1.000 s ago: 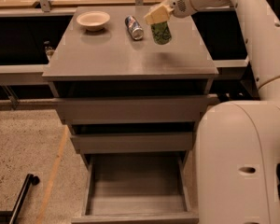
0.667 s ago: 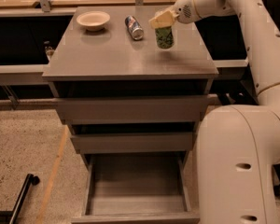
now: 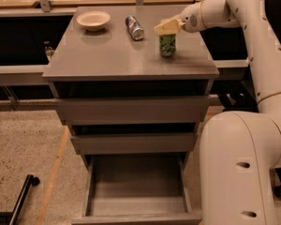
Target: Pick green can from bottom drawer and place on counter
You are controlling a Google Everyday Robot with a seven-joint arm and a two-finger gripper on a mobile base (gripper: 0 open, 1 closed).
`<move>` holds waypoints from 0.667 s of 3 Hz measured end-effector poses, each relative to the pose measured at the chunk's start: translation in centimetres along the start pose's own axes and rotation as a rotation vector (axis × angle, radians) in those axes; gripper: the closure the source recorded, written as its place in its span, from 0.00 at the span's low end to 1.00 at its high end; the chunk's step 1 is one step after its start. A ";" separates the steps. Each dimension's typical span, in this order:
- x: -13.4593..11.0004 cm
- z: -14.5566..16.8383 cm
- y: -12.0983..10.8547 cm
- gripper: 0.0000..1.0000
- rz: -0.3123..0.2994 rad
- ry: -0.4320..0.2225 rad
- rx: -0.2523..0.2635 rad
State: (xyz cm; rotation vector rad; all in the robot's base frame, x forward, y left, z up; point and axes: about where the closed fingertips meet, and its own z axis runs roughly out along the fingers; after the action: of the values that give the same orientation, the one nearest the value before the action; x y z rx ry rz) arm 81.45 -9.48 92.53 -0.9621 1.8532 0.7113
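Tool (image 3: 167,27) over green can (image 3: 167,46) standing on counter (image 3: 107,57), near its right edge

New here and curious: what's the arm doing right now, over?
Gripper at top of green can. Can upright on counter. Bottom drawer open. Blue-and-silver can, bowl apart from it.

White rounded arm (image 3: 263,46) w/ dark screw holes (image 3: 243,165); cream pincer (image 3: 167,27) at arm tip, top rt.
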 end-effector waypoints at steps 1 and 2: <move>0.1 0.4 0.1 0.15 0.001 0.002 -0.005; 0.2 0.9 0.2 0.00 0.002 0.004 -0.011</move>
State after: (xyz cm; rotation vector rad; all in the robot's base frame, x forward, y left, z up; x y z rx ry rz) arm 81.64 -8.73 92.02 -0.9696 1.8559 0.7216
